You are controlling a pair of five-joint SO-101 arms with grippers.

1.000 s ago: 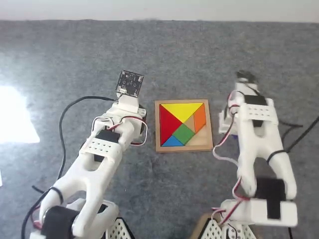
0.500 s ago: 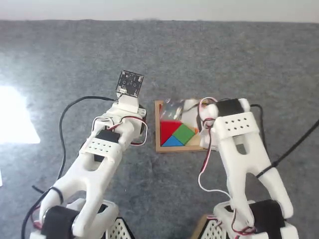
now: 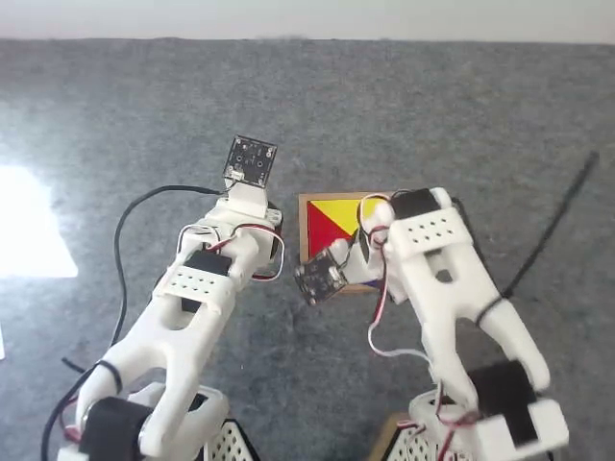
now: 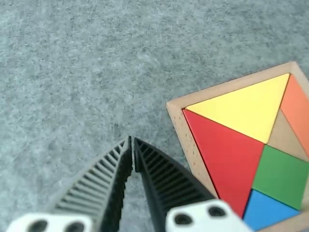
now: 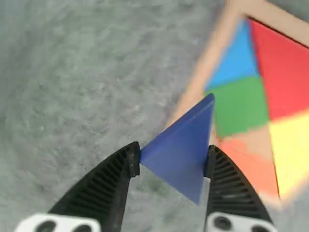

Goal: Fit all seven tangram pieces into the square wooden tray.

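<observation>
Your right arm (image 3: 432, 240) has swung in from beside the wooden tray (image 3: 304, 226) and now hangs over its near side, hiding much of it; the left arm (image 3: 197, 288) has not shifted.

From the left wrist, your left gripper (image 4: 131, 141) is pinched together on nothing above the grey felt (image 4: 96, 58), just beside the tray. A yellow triangle (image 4: 241, 108), red triangle (image 4: 219, 154), orange piece (image 4: 297, 104), green square (image 4: 280, 176) and light blue triangle (image 4: 268, 212) sit seated around a bare triangular gap (image 4: 285, 137).

From the right wrist, your right gripper (image 5: 173, 157) grasps a dark blue triangle (image 5: 181, 150) over the felt at the tray's edge.

Reckon five pieces in and two left, one of them already in your grasp.
</observation>
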